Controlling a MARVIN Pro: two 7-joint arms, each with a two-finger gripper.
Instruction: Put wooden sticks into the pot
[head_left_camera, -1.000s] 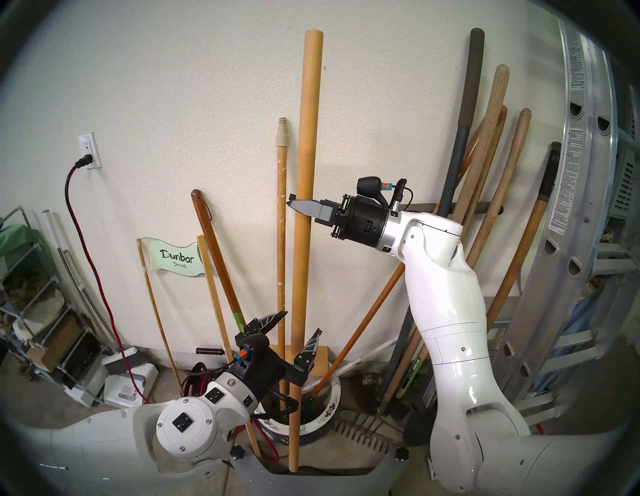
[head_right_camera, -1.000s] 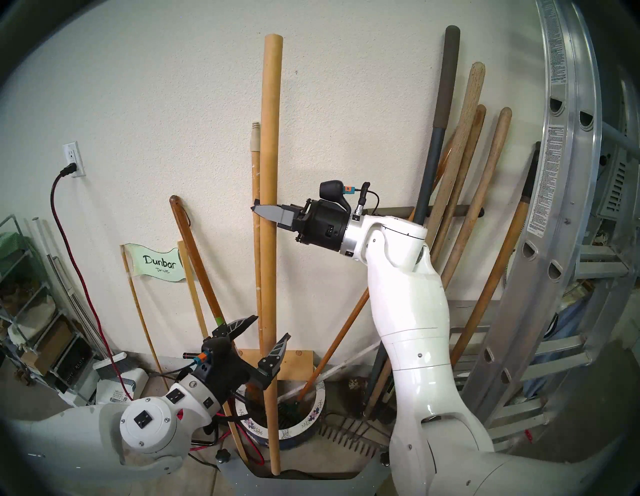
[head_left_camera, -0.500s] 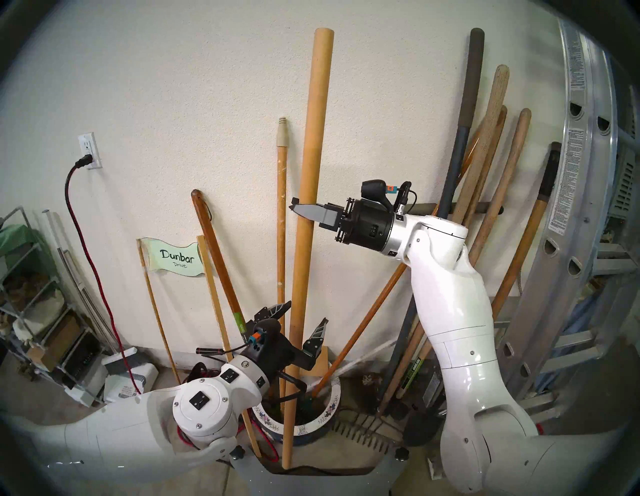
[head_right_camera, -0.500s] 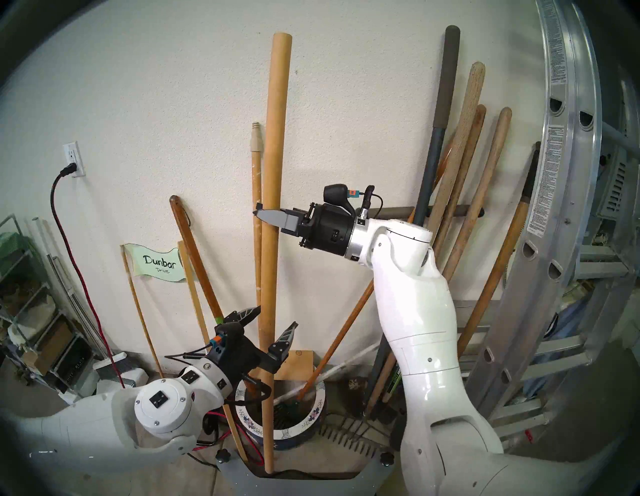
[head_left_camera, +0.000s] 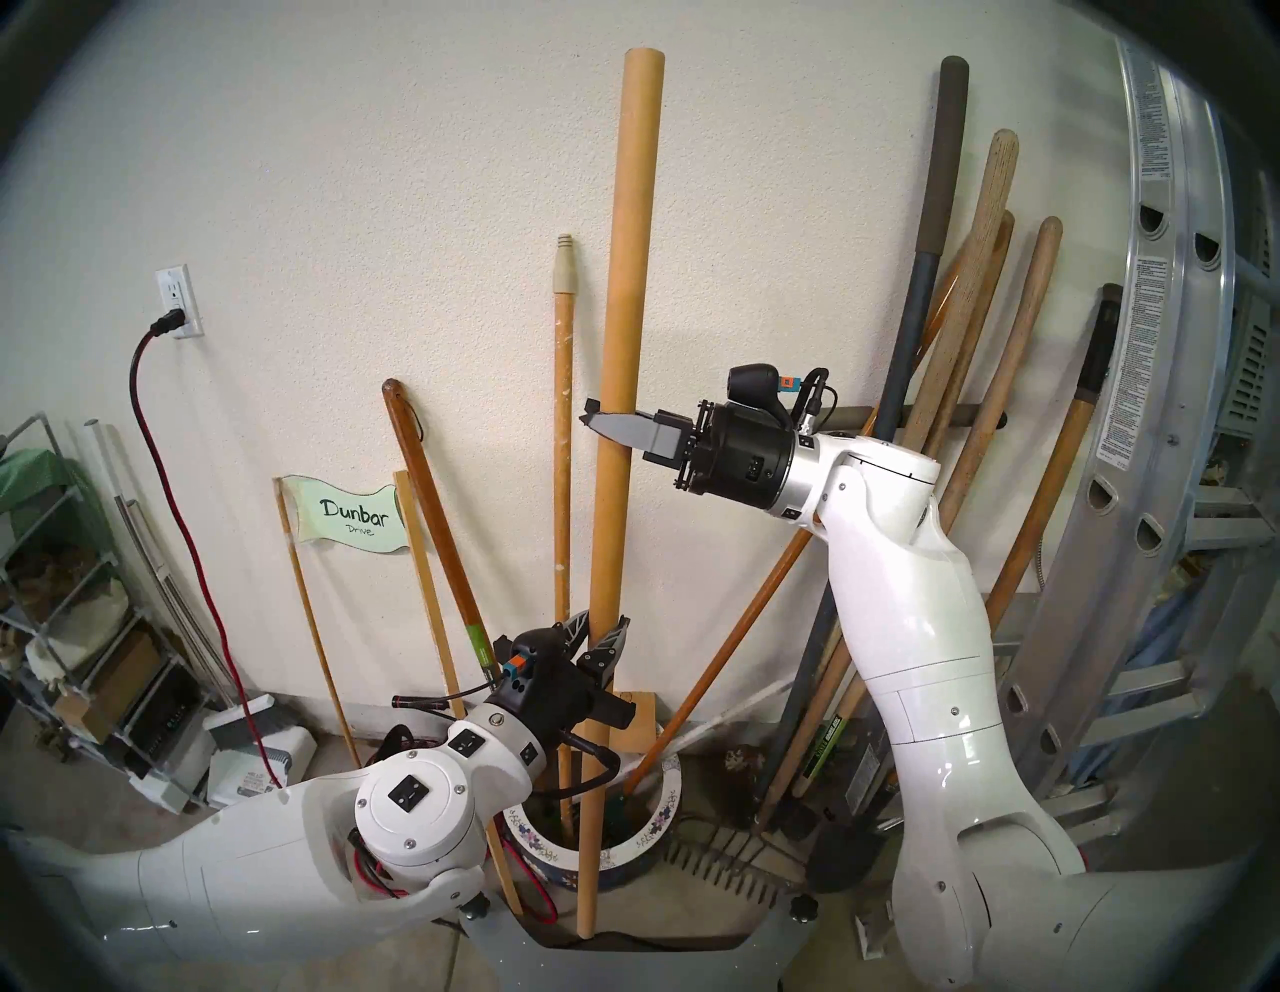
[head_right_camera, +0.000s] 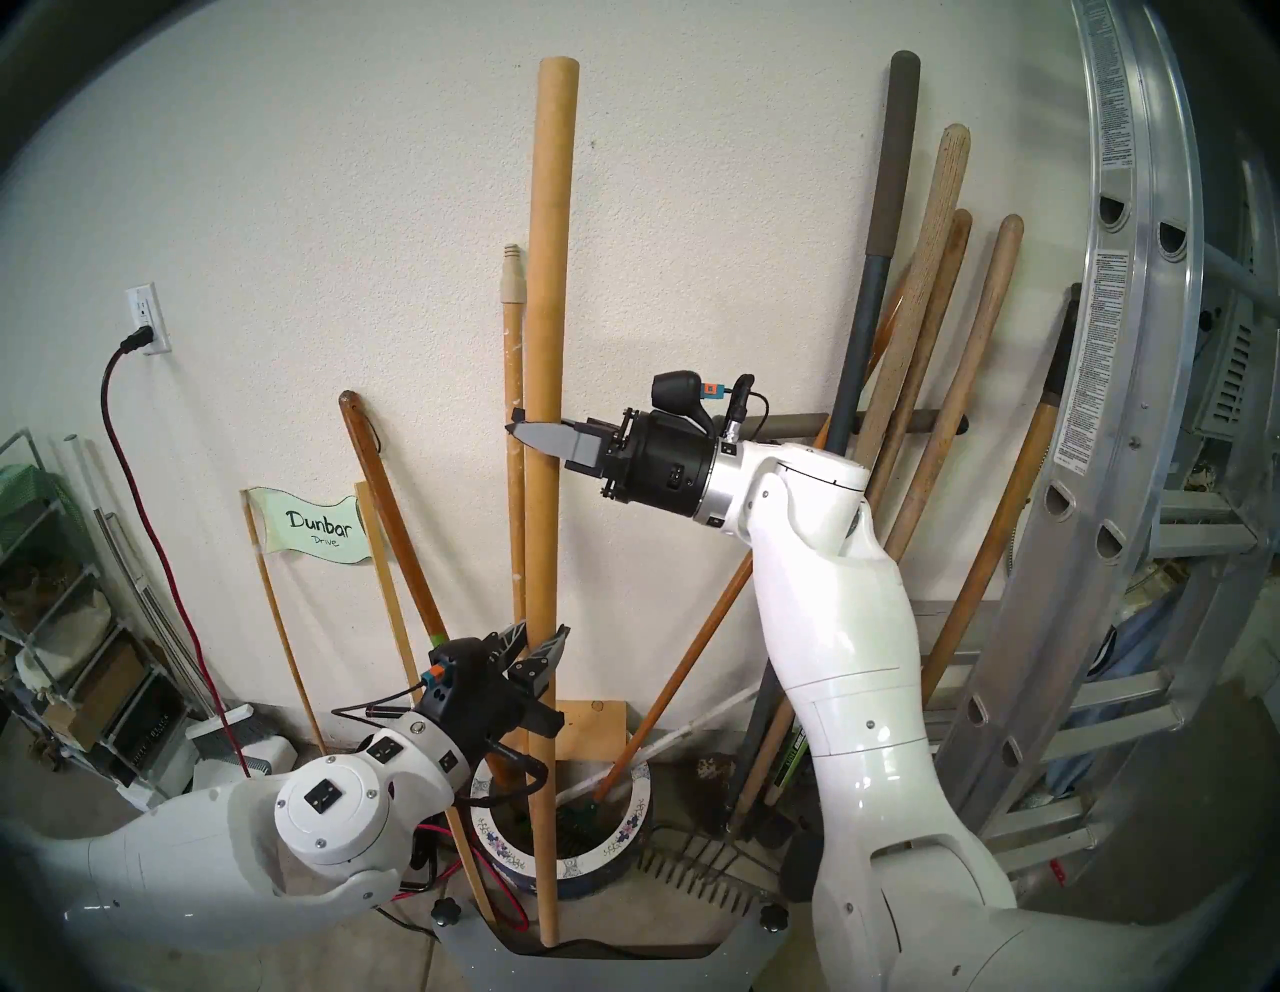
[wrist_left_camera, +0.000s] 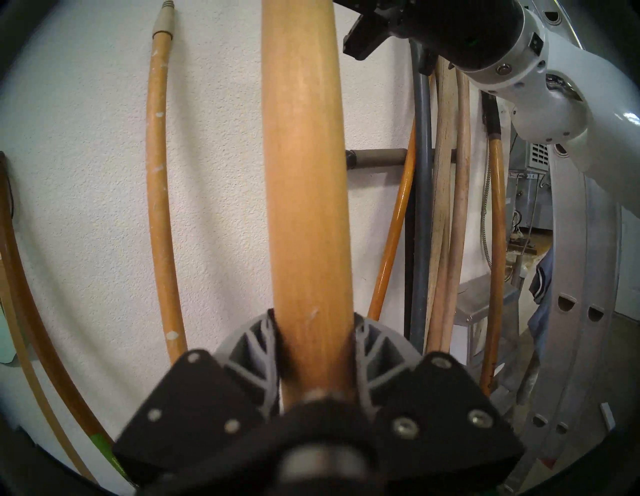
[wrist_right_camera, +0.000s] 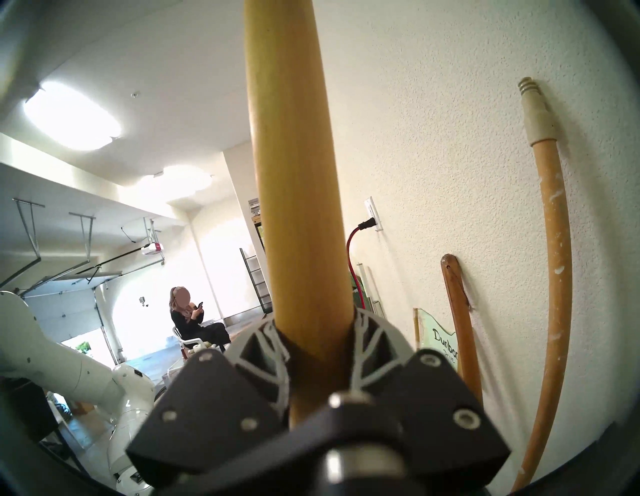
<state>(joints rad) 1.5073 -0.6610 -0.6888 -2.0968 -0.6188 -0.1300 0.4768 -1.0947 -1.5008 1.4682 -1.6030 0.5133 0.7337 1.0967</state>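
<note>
The plain pole (head_left_camera: 618, 388) stands nearly upright out in front of the wall, and its foot is in view: in the head views the bottom end shows just at the edge of the robot's grey base, in front of the pot (head_left_camera: 661, 824), but whether it touches the floor cannot be told. It is not inside the pot. The right tool (head_left_camera: 601, 424) grips the plain pole at mid-height, clamped tight on it; the right wrist view shows its fingers (wrist_right_camera: 372, 341) pressed against both sides. Down low, the left tool (head_left_camera: 600, 634) now pinches the same pole too. A second ago those jaws stood wide on either side of the pole, now they are closed onto it, and the left arm has come in closer. The paint-flecked pole (head_left_camera: 563, 485) with its cream tip leans on the wall with its lower end down in the pot, partly hidden behind the left arm.
</note>
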